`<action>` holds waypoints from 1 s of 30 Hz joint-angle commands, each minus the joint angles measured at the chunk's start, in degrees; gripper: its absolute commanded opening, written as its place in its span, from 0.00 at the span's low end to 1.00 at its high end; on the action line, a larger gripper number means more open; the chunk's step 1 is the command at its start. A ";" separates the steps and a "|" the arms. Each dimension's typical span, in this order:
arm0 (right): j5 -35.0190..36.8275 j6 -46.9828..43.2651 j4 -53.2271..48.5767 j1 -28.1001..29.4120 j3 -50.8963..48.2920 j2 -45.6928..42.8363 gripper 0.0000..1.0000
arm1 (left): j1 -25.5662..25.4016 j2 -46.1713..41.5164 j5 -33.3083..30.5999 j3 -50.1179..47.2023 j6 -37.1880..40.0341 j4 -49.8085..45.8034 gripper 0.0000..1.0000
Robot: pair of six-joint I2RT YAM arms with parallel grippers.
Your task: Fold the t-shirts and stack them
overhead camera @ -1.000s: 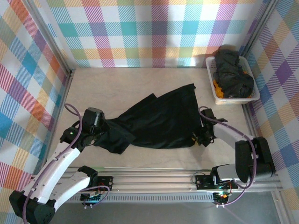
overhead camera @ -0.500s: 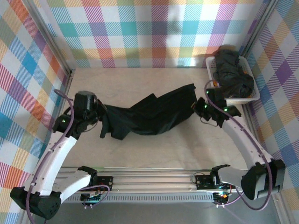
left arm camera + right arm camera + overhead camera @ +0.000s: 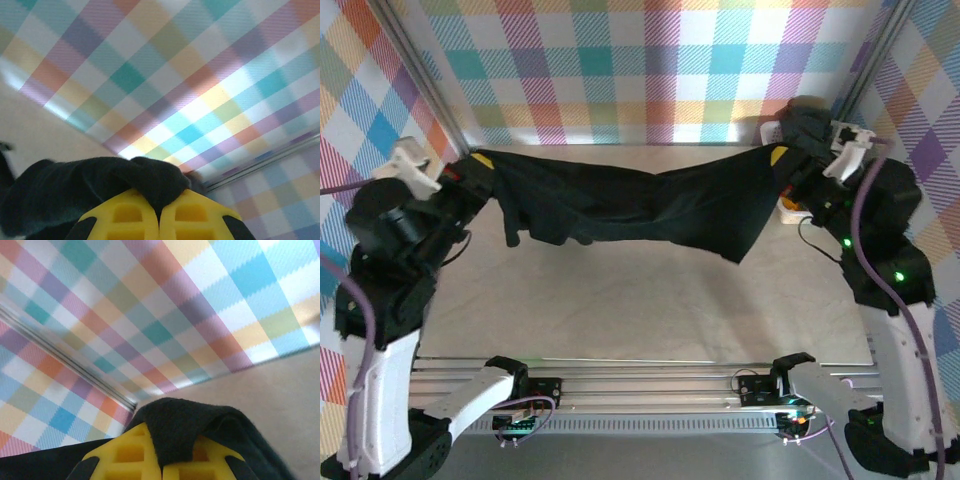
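T-shirt (image 3: 630, 205) hangs between left tool (image 3: 478, 161) and right tool (image 3: 778, 158), above table (image 3: 620, 310).

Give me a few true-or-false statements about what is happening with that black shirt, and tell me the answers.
1. The t-shirt hangs stretched between the left tool and the right tool. True.
2. The left tool is open and empty. False: it is shut on the t-shirt's cloth.
3. The t-shirt lies neatly folded. False: it is held up over the table, unfolded.
4. The right tool pinches the t-shirt's other end. True.
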 commanded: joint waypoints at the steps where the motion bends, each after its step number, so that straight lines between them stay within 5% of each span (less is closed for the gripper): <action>1: 0.66 -2.73 0.98 0.09 3.45 0.27 0.00 | 0.74 1.95 -1.59 7.81 1.97 0.97 0.00; 7: 2.74 -3.85 1.06 -1.77 9.10 12.85 0.00 | 1.48 17.70 -7.46 18.64 3.00 -4.14 0.00; 11: -1.33 0.50 0.15 -8.72 16.00 30.85 0.00 | 8.31 36.66 -1.34 23.01 0.02 -4.63 0.00; 12: -3.12 1.40 -1.47 -10.15 19.44 36.14 0.02 | 10.17 41.80 0.78 24.93 -0.98 -5.08 0.00; 13: -5.07 1.93 -4.45 -11.29 24.60 43.20 0.25 | 12.17 48.40 3.81 28.19 -1.75 -5.88 0.00; 14: -7.12 1.21 -7.86 -11.92 31.12 50.37 0.45 | 13.76 55.47 6.80 33.41 -1.94 -7.47 0.19; 16: -6.94 -1.30 -16.04 -11.75 42.84 61.37 0.66 | 15.01 67.46 9.40 45.33 -1.17 -14.03 0.51; 19: -5.18 -5.07 -21.04 -10.31 47.99 66.62 0.71 | 14.27 73.59 9.12 52.97 2.03 -20.43 0.63; 21: -3.98 -6.50 -17.34 -8.87 39.09 62.05 0.74 | 12.96 69.09 6.52 44.88 4.08 -19.30 0.69; 23: -4.38 -5.08 -9.46 -8.07 24.31 54.35 0.82 | 12.04 59.35 5.88 25.85 3.71 -10.94 0.88; 30: -5.20 -1.97 -0.43 -3.73 -6.97 41.62 0.77 | 8.88 42.92 9.78 -14.76 -0.83 3.75 0.78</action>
